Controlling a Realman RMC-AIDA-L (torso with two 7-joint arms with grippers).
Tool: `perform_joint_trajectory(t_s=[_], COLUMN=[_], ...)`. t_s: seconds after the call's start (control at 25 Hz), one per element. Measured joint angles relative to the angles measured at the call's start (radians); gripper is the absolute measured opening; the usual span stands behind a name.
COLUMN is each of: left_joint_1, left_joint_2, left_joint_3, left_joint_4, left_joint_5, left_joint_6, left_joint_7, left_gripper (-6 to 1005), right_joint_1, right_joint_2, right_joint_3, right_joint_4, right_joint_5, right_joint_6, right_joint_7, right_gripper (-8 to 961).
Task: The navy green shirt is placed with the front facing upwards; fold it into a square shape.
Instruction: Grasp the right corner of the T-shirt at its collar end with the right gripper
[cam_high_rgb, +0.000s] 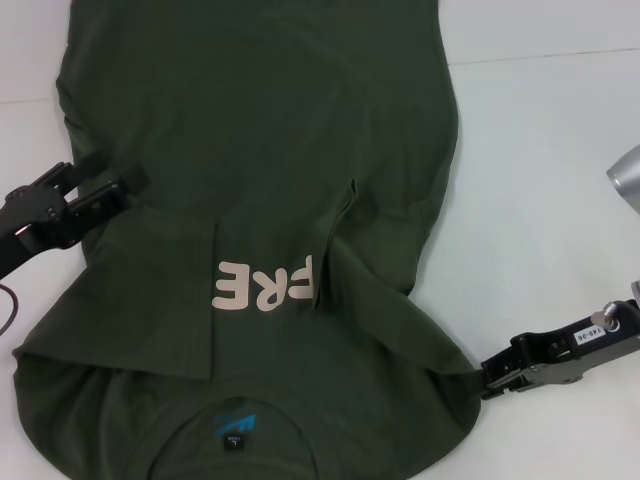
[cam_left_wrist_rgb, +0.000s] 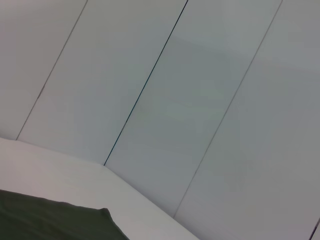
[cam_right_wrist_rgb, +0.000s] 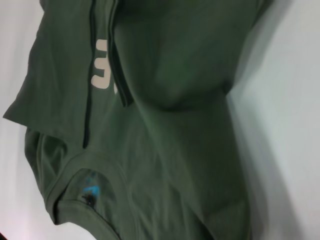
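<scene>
The navy green shirt (cam_high_rgb: 260, 150) lies flat on the white table, its collar toward me, with the pale "FRE" letters (cam_high_rgb: 262, 285) and the blue neck label (cam_high_rgb: 232, 427) facing up. Both sides are folded inward over the chest. My left gripper (cam_high_rgb: 112, 175) is at the shirt's left edge, its fingers apart over the fabric. My right gripper (cam_high_rgb: 482, 382) touches the shirt's right edge near the shoulder. The right wrist view shows the shirt (cam_right_wrist_rgb: 175, 100), its letters (cam_right_wrist_rgb: 101, 70) and its label (cam_right_wrist_rgb: 90, 192). The left wrist view shows only a corner of the shirt (cam_left_wrist_rgb: 50, 222).
The white table (cam_high_rgb: 560, 200) extends to the right of the shirt. A grey metal object (cam_high_rgb: 626, 175) is at the right edge. A panelled wall (cam_left_wrist_rgb: 200, 100) stands behind the table.
</scene>
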Motion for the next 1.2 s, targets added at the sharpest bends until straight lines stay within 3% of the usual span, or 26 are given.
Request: perform_joint_trajectory(t_s=[0.12, 0.32, 1.2], left_joint_1=[0.003, 0.006, 0.007], left_joint_2=[0.0, 0.0, 0.0], left_joint_3=[0.0, -0.001, -0.006], left_joint_4=[0.0, 0.0, 0.0], left_joint_5=[0.0, 0.0, 0.0], left_joint_6=[0.0, -0.001, -0.002], left_joint_7=[0.002, 0.008, 0.009], left_gripper=[904, 904, 903], right_joint_1=[-0.001, 0.001, 0.021], right_joint_2=[-0.005, -0.014, -0.011], right_joint_3=[-0.001, -0.001, -0.002], right_joint_4=[0.0, 0.019, 0.028], right_joint_5=[-0.001, -0.001, -0.036], right_joint_6=[0.001, 0.006, 0.029], right_joint_7=[0.006, 0.009, 0.007], right_gripper=[454, 247, 189])
